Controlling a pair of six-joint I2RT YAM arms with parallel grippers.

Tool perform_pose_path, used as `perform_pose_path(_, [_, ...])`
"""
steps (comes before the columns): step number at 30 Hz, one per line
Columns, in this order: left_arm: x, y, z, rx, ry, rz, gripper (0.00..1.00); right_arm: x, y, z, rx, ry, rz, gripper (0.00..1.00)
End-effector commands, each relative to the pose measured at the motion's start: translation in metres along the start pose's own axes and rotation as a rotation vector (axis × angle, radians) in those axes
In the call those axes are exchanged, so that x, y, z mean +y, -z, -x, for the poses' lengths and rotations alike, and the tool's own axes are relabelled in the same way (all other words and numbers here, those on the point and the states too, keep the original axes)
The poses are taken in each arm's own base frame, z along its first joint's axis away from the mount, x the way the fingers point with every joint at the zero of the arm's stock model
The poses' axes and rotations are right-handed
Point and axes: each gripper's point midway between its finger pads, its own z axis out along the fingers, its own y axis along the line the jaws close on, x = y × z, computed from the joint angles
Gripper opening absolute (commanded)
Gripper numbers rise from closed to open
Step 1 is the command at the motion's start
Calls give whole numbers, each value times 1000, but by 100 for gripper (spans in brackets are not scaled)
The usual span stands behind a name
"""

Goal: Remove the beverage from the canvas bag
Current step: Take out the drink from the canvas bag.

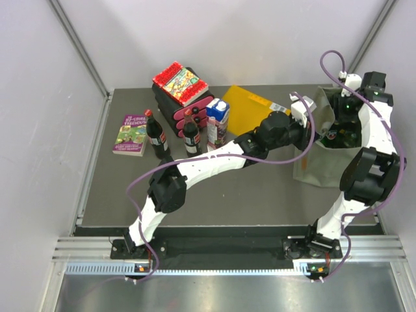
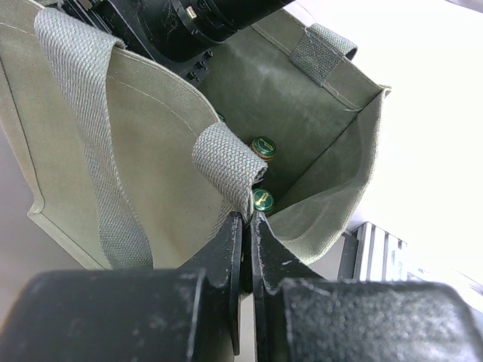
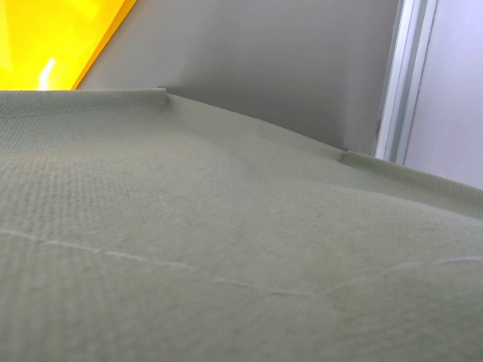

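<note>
Closest to the lens, the black left gripper [image 2: 245,222] is pinching the rim of the large olive-green canvas bag [image 2: 151,143], just beside a woven grey-green handle strap [image 2: 226,162]. Its jaws are closed narrow on the cloth, holding the bag mouth open. This bag is standing at the right edge of the dark grey worktop [image 1: 247,188], toward the far right corner. Deep inside it two beverage bottles [image 2: 263,146] are showing only their green caps with gold marks, one just beside the other. Both caps are facing up to the bag mouth, so I am judging that each bottle is standing upright, its long axis vertical. The white right arm [image 1: 367,162] is reaching down into the bag from above, but its jaws are hidden by the cloth and I cannot tell how wide they are. No bottle is lifted yet, I think: grasping and pulling out are remaining.
</note>
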Motion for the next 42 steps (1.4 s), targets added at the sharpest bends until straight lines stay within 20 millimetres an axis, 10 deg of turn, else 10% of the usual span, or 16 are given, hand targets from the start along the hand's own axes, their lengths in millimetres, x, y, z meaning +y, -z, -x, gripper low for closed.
perform_pose_path(1, [15,4,-19,69,7,36,0,6,-3,11,-21,37,3,41])
perform_pose_path(16, [19,3,-17,65,23,45,0,9,-6,3,15,45,5,40])
perform_pose_path(23, [19,3,-13,61,31,52,0,12,5,12,-12,62,19,18])
perform_pose_path(29, [16,3,-5,48,39,52,16,14,47,54,-151,102,7,1])
perform_pose_path(42, [6,17,49,-50,32,47,62,16,153,114,-395,178,-40,0])
